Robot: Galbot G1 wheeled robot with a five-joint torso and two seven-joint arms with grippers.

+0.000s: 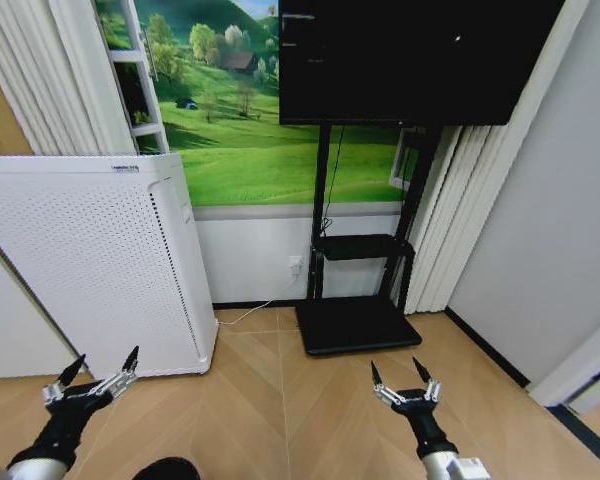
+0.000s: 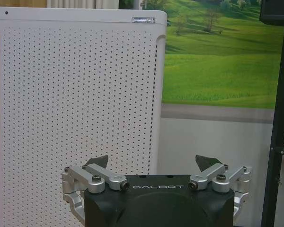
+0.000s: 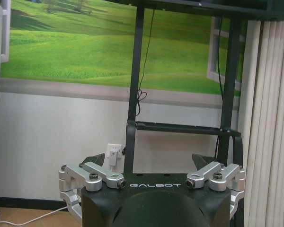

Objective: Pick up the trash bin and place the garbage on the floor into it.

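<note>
The trash bin and the garbage are out of view. A bare stretch of tan herringbone floor (image 1: pixel 310 420) lies ahead of me. My left gripper (image 1: pixel 105 356) hangs open low on the left, in front of a tall white perforated appliance (image 1: pixel 90 265). In its wrist view the left gripper (image 2: pixel 154 161) is spread wide and holds nothing. My right gripper (image 1: pixel 395 366) is open low on the right, pointing toward a black TV stand (image 1: pixel 355 320). The right gripper (image 3: pixel 150 161) is also empty in its wrist view. A black rounded shape (image 1: pixel 166 468) peeks in at the head view's lower edge; I cannot tell what it is.
A dark screen (image 1: pixel 410 60) sits on the stand against a wall with a green meadow mural (image 1: pixel 250 140). A white cable (image 1: pixel 242 318) runs from a wall socket (image 3: pixel 114 152) along the floor. White curtains (image 3: pixel 270 118) hang to the right, and a grey wall (image 1: pixel 540 220) closes that side.
</note>
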